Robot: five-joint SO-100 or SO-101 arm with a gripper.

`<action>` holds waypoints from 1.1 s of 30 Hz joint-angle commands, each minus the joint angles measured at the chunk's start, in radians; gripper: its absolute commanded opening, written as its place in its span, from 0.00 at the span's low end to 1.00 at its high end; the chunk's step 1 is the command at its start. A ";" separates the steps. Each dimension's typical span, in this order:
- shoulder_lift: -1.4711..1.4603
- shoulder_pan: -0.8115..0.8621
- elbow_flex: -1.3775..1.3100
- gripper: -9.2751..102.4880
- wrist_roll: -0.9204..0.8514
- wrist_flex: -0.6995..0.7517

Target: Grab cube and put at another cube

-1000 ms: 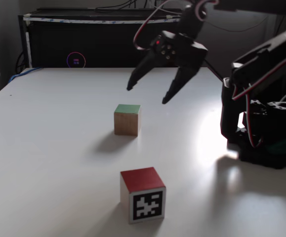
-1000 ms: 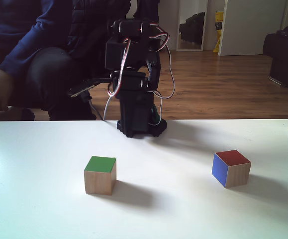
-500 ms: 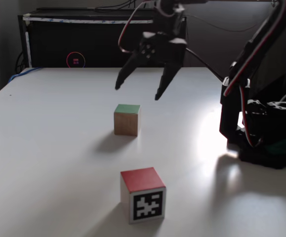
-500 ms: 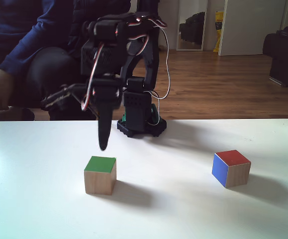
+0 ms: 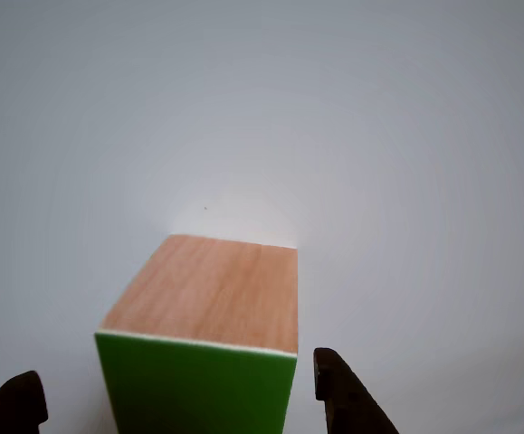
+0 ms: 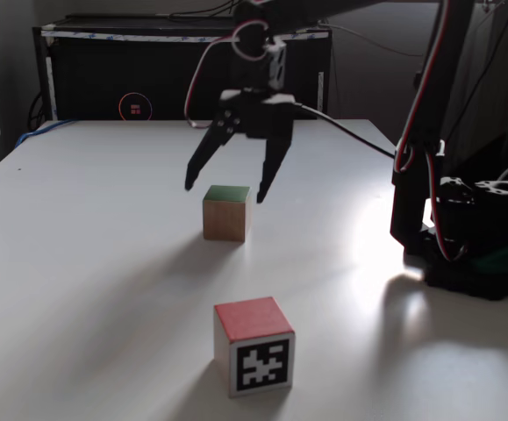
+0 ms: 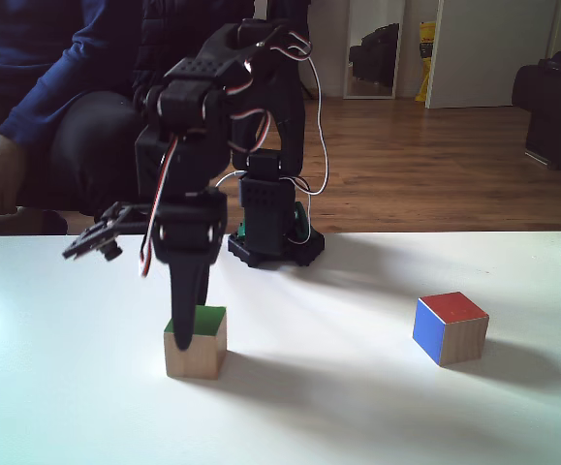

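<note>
Fixed view: spread end effector [image 6: 224,187] over cube [image 6: 225,212].

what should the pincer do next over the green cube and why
Probably lower straight down a little more, then close. The pincer is open with its tips either side of the green-topped cube, one tip left of it and one right in a fixed view, but they sit near its top edge and do not touch it. The table around it is bare, so descent looks unobstructed.
</note>
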 commanded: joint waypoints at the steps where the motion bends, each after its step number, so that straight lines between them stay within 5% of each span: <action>1: -0.037 -0.018 -0.044 0.49 0.011 -0.021; 11: -0.083 -0.061 -0.043 0.46 0.052 -0.051; 25: -0.071 -0.072 -0.060 0.25 0.083 -0.074; 33: 0.276 -0.195 0.104 0.26 0.141 -0.038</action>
